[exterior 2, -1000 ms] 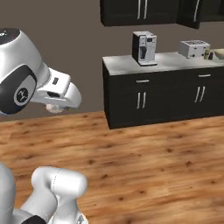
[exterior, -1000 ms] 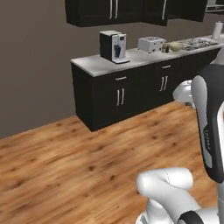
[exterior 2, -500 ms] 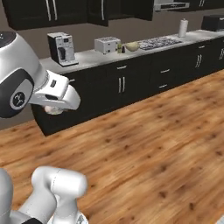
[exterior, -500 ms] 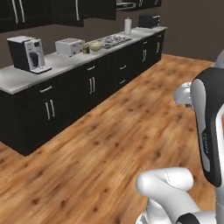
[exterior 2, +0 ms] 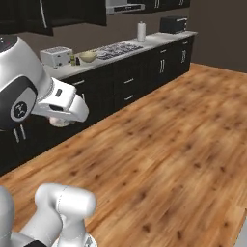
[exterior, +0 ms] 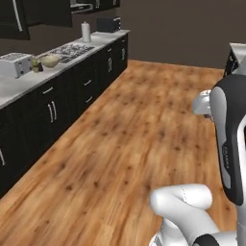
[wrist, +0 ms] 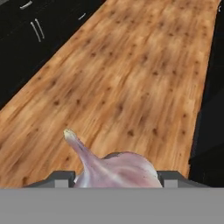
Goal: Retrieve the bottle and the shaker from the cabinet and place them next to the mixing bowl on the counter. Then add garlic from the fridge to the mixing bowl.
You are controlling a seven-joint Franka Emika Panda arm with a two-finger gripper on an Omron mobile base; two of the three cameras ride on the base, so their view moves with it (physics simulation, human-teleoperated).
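— What was the gripper (wrist: 116,177) doing?

— In the hand view its two dark finger tips stood on either side of a pale, pinkish-white garlic bulb (wrist: 114,169), clamped on it. The bulb's thin stem pointed up and to the left in that view, over the brown wooden plank floor (wrist: 131,74).

— And the mixing bowl?

— The shallow round bowl with the tan-yellow rim (exterior: 50,60) sat on the white marble-veined counter (exterior: 21,85) over dark drawers, near the front edge, between a silver toaster (exterior: 15,64) and a flat cooktop with dark burners (exterior: 70,49). The right base view showed the same bowl (exterior 2: 88,56) in the same place.

— Where were the bottle and the shaker?

— Small things stood just beside the bowl, between it and the toaster. One was a small amber-yellow bottle (exterior 2: 77,61), close to the bowl's rim. A darker shape stood next to it, but it was too small for me to tell whether it was the shaker.

— Anything else on that worktop?

— Towards the far end stood a white upright roll of paper towel (exterior 2: 141,32), and at the far corner a black boxy appliance (exterior 2: 172,24). Dark wall cabinets with long silver bar handles (exterior: 17,17) hung above the near part.

— How far was the arm from the counter?

— Well apart. In the right base view the white arm (exterior 2: 46,96) hung over the floor in front of the dark drawers.
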